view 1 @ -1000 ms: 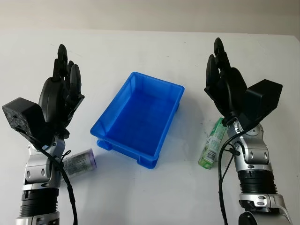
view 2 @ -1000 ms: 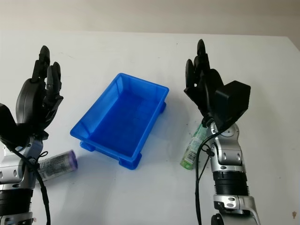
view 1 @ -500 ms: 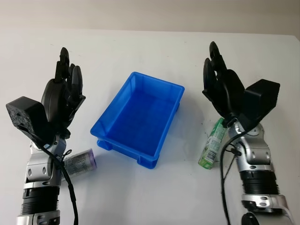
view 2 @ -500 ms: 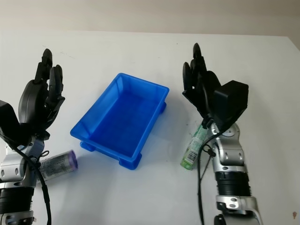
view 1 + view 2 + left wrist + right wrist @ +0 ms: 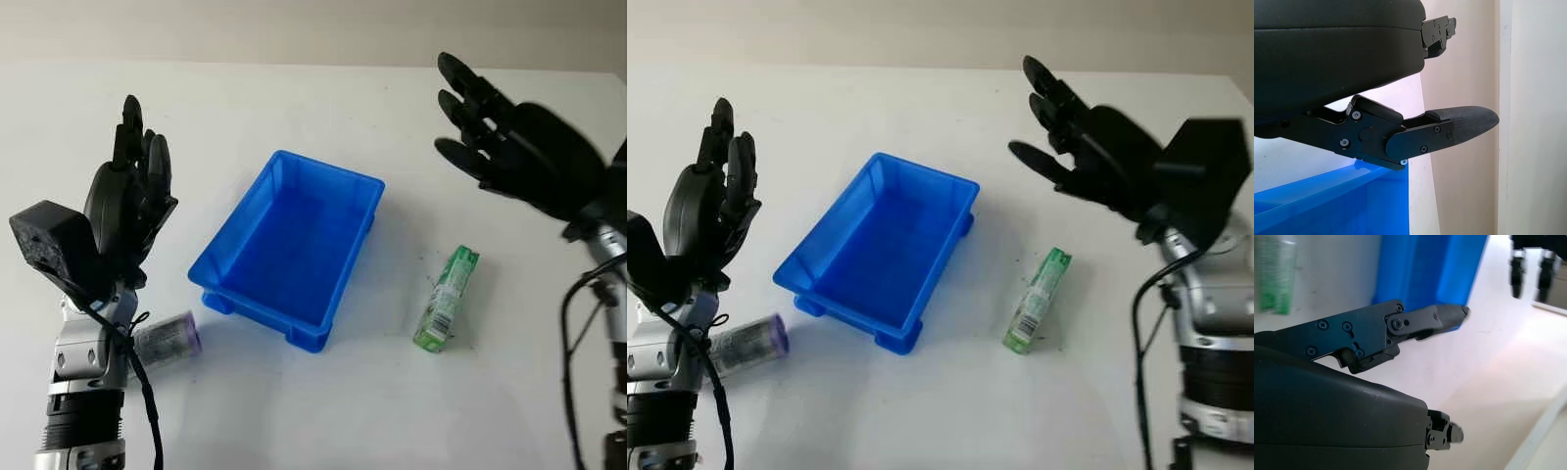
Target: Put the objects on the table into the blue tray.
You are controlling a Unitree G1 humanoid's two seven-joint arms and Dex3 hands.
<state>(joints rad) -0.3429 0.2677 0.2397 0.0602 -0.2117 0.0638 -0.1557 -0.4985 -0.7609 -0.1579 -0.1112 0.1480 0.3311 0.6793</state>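
Note:
The blue tray (image 5: 279,250) sits at the table's centre with nothing inside. A green box-like bottle (image 5: 446,299) lies on the table to its right. A silver can with a purple end (image 5: 168,338) lies to the tray's front left, partly hidden by my left arm. My left hand (image 5: 132,181) is open, held up left of the tray above the can. My right hand (image 5: 480,127) is open and raised high at the right, fingers pointing left, above and beyond the green bottle. The tray (image 5: 1425,269) and the green bottle (image 5: 1276,276) also appear in the right wrist view.
The white table (image 5: 323,411) extends around the tray. A pale wall (image 5: 294,29) runs along its far edge. My left hand's black fingers show at the top right of the right wrist view.
My right hand has lifted up and swung to the right, turning its fingers leftward and uncovering the whole green bottle. The left hand has barely moved.

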